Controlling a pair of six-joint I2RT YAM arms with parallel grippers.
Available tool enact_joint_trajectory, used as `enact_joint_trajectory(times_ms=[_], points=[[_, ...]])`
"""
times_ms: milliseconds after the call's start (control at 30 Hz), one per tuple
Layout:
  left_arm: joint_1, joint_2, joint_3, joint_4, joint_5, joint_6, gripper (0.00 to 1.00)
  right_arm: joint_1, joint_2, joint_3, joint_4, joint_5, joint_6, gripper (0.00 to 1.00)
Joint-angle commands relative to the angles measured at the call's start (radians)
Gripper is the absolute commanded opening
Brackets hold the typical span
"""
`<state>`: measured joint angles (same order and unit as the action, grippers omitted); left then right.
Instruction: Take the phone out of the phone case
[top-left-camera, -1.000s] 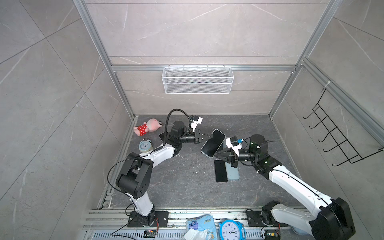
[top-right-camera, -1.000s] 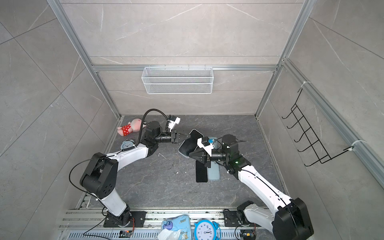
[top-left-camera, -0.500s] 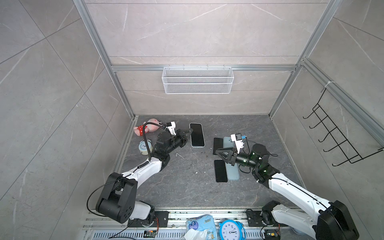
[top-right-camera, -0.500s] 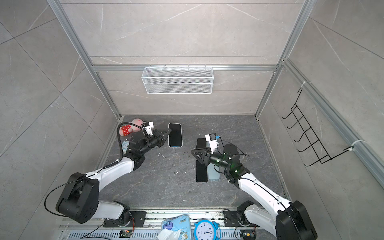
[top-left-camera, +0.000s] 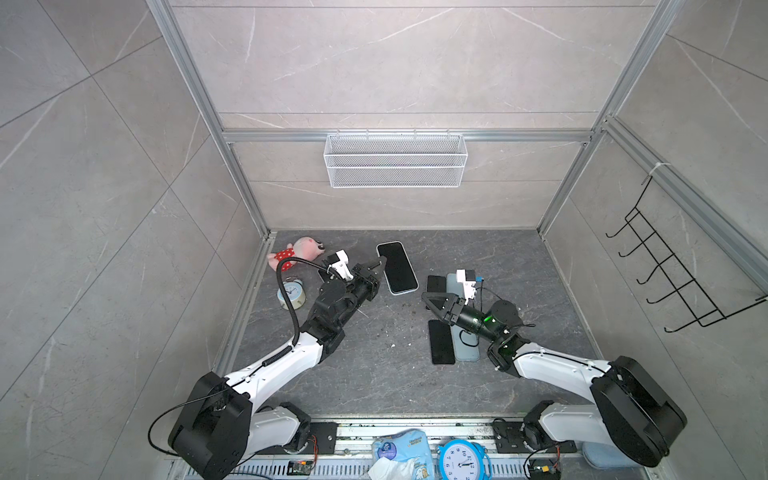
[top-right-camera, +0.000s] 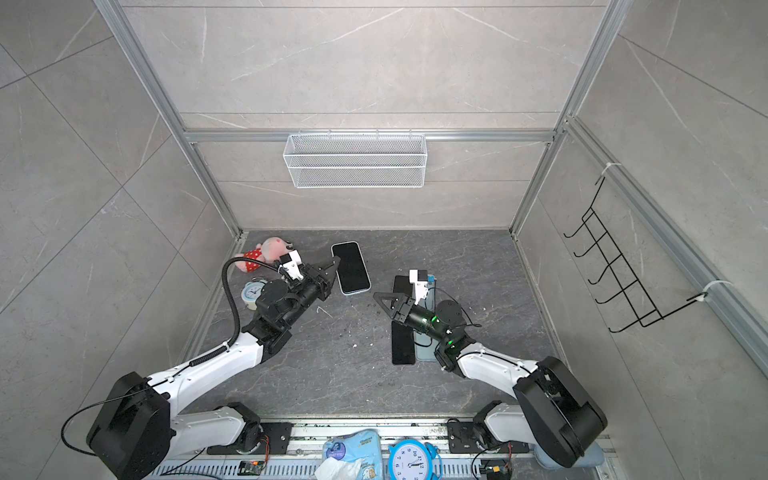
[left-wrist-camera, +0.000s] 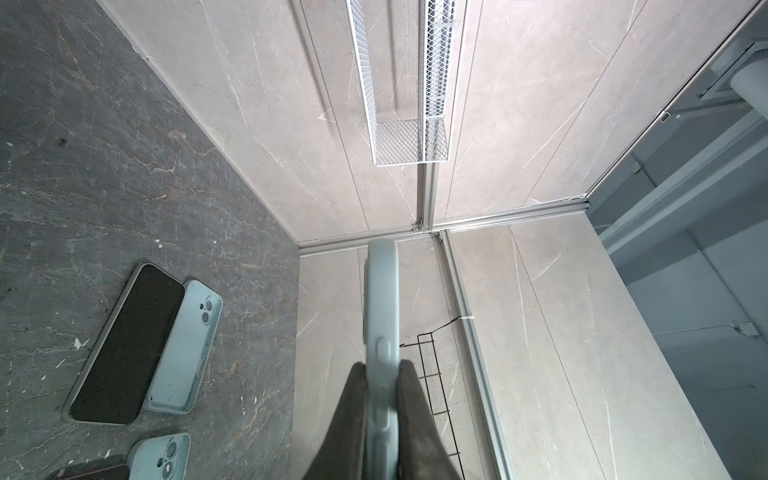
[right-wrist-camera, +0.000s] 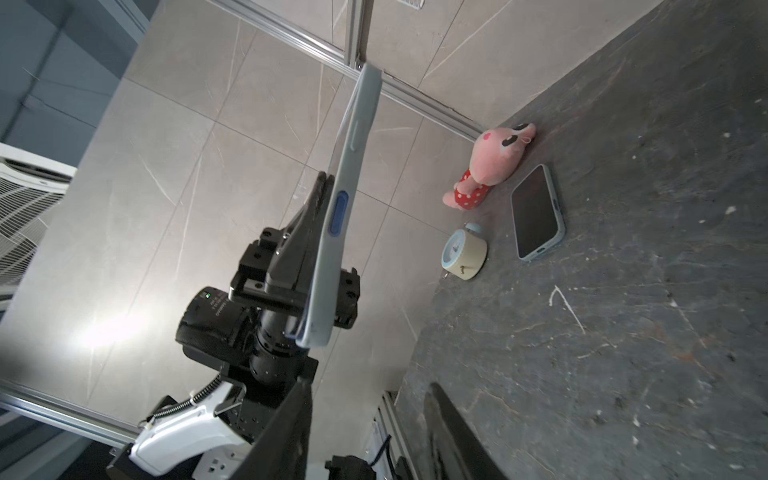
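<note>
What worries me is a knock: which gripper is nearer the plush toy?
Left. The left gripper is well above and to the right of the plush toy; the right gripper is far across the table.

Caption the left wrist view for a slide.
Left end effector grips a cased phone edge-on above the table.

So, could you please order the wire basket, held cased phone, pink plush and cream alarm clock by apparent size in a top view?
1. wire basket
2. cased phone and pink plush: nearly alike; the phone is raised toward the camera, so I leave them unranked
3. cream alarm clock
</note>
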<state>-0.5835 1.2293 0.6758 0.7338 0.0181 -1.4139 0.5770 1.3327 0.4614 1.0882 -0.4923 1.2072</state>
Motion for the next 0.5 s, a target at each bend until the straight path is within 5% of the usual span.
enact_joint_trajectory(times_ms=[0, 467], points=[[-0.006, -0.034, 0.012, 0.115, -0.043, -0.001, 0.0, 0.013, 0.009, -0.016, 0.148, 0.019, 0.06, 0.46], [-0.034, -0.012, 0.008, 0.18, -0.053, 0.014, 0.0, 0.014, 0.073, 0.012, 0.189, 0.012, 0.073, 0.45]])
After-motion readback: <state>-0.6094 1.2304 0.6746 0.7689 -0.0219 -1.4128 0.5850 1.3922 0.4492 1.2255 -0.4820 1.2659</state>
